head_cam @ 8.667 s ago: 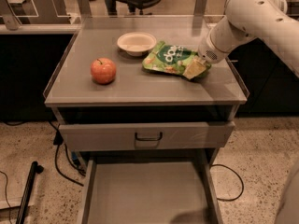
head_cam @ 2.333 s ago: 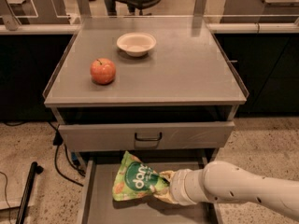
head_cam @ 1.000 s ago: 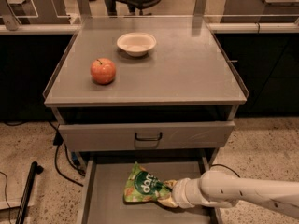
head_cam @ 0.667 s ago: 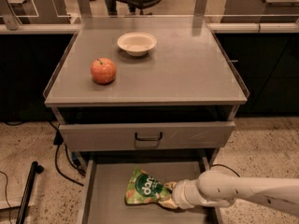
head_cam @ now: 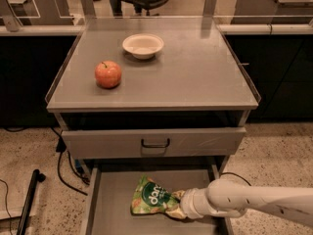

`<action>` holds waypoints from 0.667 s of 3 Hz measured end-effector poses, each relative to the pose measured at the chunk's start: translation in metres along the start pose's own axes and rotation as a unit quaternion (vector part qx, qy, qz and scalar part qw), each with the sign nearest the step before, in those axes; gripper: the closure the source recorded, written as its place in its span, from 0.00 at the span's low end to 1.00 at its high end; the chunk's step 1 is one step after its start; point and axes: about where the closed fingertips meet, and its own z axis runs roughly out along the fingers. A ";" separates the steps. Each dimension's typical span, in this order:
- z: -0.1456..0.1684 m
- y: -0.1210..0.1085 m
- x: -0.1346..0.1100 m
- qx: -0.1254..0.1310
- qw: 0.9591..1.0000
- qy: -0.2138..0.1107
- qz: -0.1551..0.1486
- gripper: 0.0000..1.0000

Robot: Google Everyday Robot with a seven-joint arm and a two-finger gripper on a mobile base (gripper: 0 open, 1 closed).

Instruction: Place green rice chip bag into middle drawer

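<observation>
The green rice chip bag (head_cam: 150, 197), a crinkly light-green pouch with a dark green circle and white letters, lies low in the open middle drawer (head_cam: 110, 199), a shallow grey metal tray pulled out under the table. My gripper (head_cam: 175, 205) reaches in from the right at the end of the white arm and sits at the bag's right edge, half open and opening. The bag's right end is hidden by the gripper.
A red apple (head_cam: 108, 74) and a white bowl (head_cam: 143, 45) stand on the grey tabletop (head_cam: 195, 72). The top drawer front with its black handle (head_cam: 155, 144) hangs just above the open drawer. A black pole (head_cam: 29, 199) and cables lie on the floor at left.
The bag has come from the tabletop down into the middle drawer in my gripper. Over the last second it has sunk slightly lower toward the drawer floor.
</observation>
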 end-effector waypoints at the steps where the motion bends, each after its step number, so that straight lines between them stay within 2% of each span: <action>1: 0.000 0.000 0.000 0.000 1.000 0.000 0.000 0.28; 2: 0.000 0.000 0.000 0.000 1.000 0.000 0.000 0.04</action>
